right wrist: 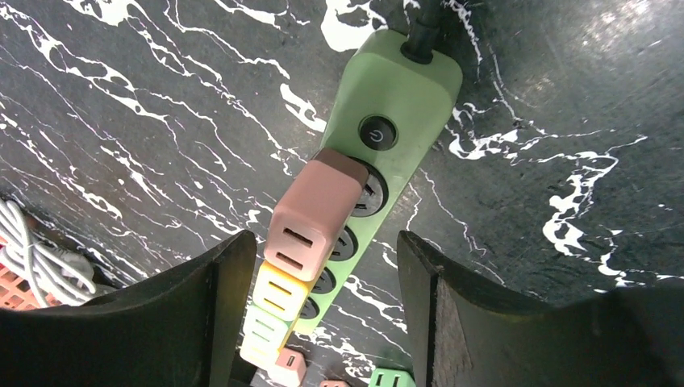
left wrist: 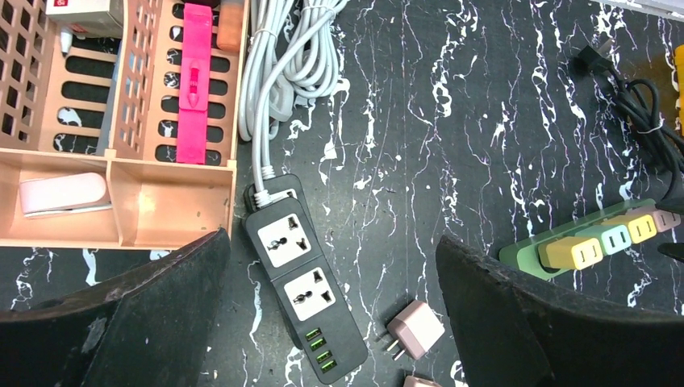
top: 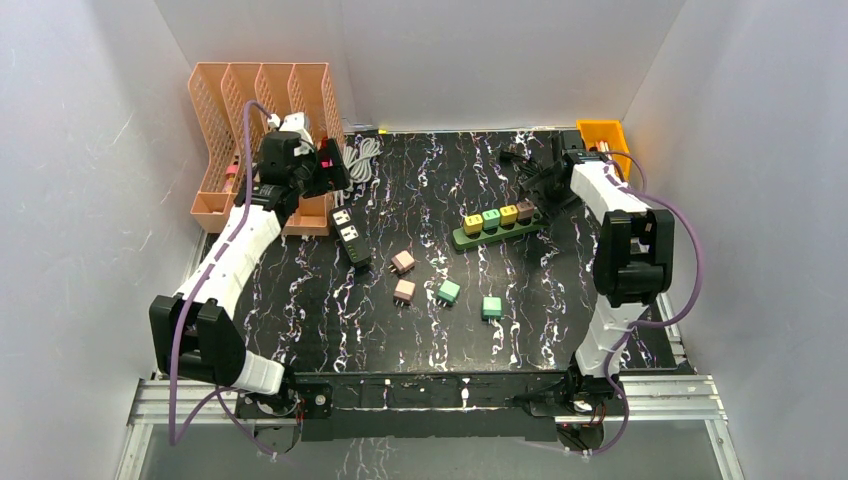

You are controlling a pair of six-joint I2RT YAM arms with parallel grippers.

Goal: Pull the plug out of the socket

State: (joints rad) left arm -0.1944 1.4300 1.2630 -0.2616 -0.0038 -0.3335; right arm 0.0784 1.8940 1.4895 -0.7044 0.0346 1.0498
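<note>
A green power strip [top: 497, 230] lies right of centre with several plugs in a row on it: yellow, green, yellow and a brownish-pink plug [top: 525, 209] at the end nearest the switch. My right gripper [top: 542, 178] is open just beyond that end. In the right wrist view the pink plug [right wrist: 310, 218] stands in the strip [right wrist: 391, 113] between my open fingers, with the gripper [right wrist: 324, 242] above it and not touching. My left gripper [top: 330, 170] is open and empty over the black power strip [left wrist: 302, 274], as the left wrist view [left wrist: 332, 242] shows.
Loose plugs lie mid-table: two pink [top: 403, 262] [top: 405, 291] and two green [top: 448, 292] [top: 491, 308]. Orange file racks [top: 255, 130] stand at the back left beside a coiled white cable [top: 360, 155]. A black cable [top: 525, 160] and a yellow bin [top: 603, 135] are at the back right.
</note>
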